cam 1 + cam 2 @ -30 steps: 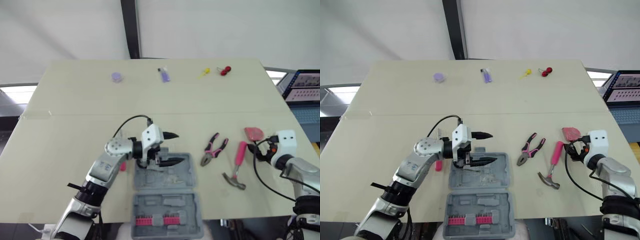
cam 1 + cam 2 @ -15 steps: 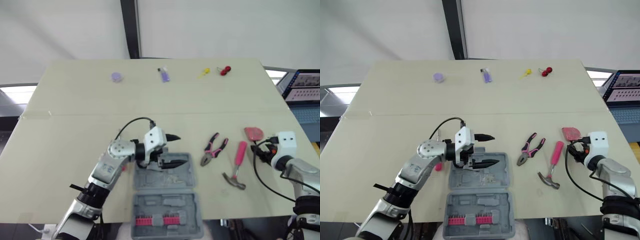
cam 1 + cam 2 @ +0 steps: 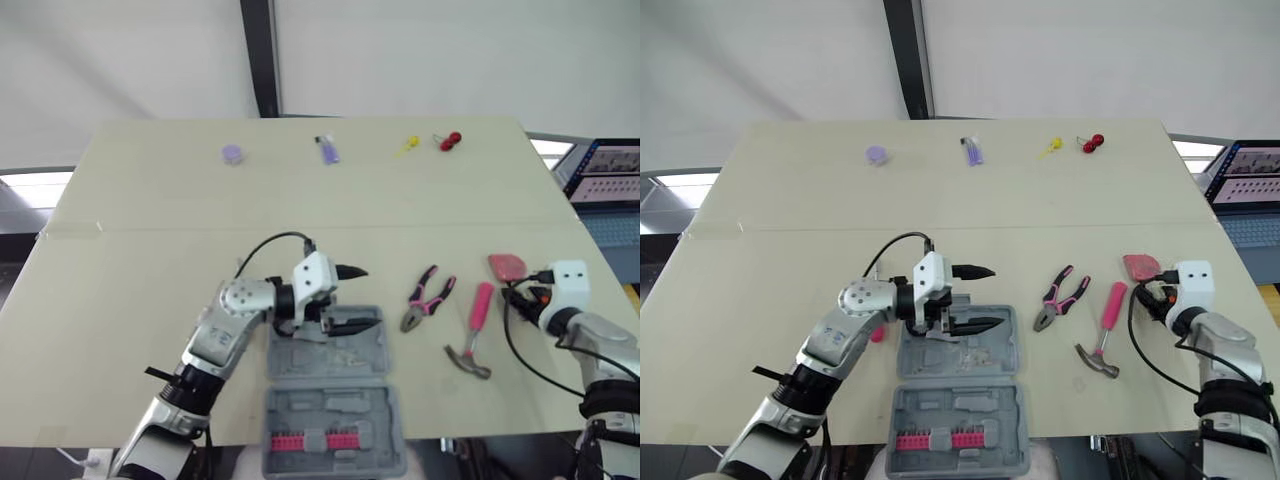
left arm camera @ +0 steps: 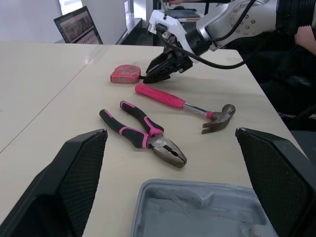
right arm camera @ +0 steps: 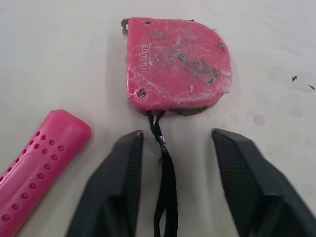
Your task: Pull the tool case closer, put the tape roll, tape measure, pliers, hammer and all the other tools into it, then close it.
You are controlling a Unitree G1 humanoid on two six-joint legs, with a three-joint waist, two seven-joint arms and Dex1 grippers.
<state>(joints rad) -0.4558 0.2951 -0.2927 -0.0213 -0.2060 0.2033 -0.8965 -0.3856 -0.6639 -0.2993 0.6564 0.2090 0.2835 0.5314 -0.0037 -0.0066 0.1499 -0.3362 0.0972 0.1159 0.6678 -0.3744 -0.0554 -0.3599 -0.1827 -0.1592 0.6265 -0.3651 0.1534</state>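
Hovering over the tool case (image 3: 335, 410), left claw (image 3: 368, 296) gapes wide.

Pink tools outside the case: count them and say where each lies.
4. Pliers right of the case; hammer right of the pliers; tape measure past the hammer's handle, at the right gripper; a pink thing left of the case, partly hidden, so unidentified.

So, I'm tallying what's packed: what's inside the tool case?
A row of pink bits in the near half of the tool case; otherwise grey moulded recesses. The left gripper covers the far half's edge.
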